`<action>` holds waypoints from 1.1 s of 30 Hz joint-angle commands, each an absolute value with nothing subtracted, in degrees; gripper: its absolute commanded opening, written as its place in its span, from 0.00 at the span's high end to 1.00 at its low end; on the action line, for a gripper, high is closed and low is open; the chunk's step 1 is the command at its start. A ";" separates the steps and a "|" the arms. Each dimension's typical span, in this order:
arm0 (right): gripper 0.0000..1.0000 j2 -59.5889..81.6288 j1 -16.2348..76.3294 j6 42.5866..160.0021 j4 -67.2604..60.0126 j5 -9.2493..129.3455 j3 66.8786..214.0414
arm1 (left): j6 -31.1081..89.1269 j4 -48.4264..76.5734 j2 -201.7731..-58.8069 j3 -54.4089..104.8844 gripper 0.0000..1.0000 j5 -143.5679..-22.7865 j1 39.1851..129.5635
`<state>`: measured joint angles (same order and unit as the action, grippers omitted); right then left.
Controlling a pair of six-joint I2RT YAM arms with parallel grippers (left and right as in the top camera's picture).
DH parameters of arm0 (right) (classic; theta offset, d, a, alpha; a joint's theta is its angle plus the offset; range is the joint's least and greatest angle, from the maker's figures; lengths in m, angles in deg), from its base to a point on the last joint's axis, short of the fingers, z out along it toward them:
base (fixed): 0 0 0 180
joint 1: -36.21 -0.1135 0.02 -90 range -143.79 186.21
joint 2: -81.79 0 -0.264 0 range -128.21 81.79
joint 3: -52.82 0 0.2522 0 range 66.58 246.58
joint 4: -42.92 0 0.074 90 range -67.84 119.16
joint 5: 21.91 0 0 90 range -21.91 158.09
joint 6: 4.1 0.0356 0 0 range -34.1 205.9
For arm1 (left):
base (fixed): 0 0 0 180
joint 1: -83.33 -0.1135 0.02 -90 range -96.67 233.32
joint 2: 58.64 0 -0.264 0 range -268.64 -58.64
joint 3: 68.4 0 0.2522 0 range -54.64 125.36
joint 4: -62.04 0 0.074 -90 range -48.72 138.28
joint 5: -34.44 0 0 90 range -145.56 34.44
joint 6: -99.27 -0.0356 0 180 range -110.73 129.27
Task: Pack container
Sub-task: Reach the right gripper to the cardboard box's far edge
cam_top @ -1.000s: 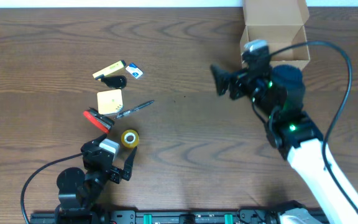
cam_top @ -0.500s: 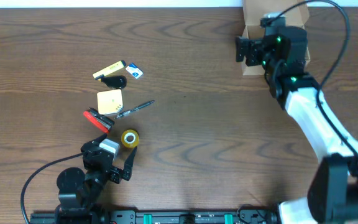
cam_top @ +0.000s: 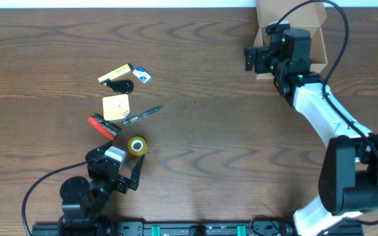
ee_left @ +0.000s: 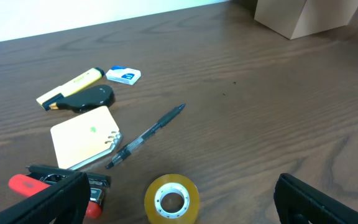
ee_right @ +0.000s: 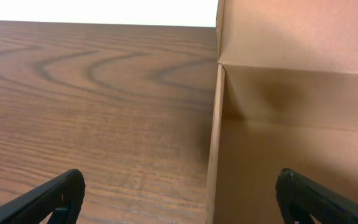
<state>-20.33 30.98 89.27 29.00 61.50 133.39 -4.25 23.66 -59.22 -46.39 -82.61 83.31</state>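
Container (cam_top: 293, 26) sits at 1 o'clock on the table (cam_top: 202, 131), flap up. What shows of the inside in the right wrist view is bare. Right gripper (cam_top: 252, 59) is at the box's 9 o'clock wall, jaws wide and holding nothing, and it seems to straddle that wall. Left gripper (cam_top: 115, 164) is at 7 o'clock, also spread wide and empty. The tape roll (ee_left: 171, 198) lies just ahead, between its fingers.

The other items are loose at 9 o'clock: pen (cam_top: 142, 115), notepad (cam_top: 116, 107), highlighter (cam_top: 115, 73) and red-handled tool (cam_top: 102, 126).

Step, as I judge it: you are steadying or shifting the container, and no item is picked yet.

Next, likely pinch the wall squarely so the thin card does not buckle. Then take the tape first, dropping low so the fingers catch its rim.
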 commanded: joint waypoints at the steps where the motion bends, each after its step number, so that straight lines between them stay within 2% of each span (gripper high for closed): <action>1: 0.01 -21.45 31.33 88.57 30.16 62.22 134.66 | -4.44 23.48 -58.89 -47.46 0.05 -83.51 83.01; 3: 0.01 -22.74 31.33 88.60 30.68 62.33 134.66 | -4.44 23.48 -58.89 -47.46 0.05 -83.51 83.01; 14: 0.18 -27.55 31.30 89.05 38.90 66.64 134.68 | -4.44 23.48 -58.89 -47.46 0.05 -83.51 83.01; 21: 0.22 -30.85 31.30 91.48 40.54 66.57 134.68 | -4.44 23.48 -58.89 -47.46 0.05 -83.51 83.01; 25: 0.28 -31.81 31.30 92.27 41.15 66.59 134.68 | -4.44 23.48 -58.89 -47.46 0.05 -83.51 83.01; 33: 0.59 -31.81 31.30 92.29 40.93 66.59 134.68 | -4.44 23.48 -58.89 -47.46 0.05 -83.51 83.01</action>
<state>-31.20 30.98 91.59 40.98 66.44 133.87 -4.25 23.66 -59.22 -46.39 -82.61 83.31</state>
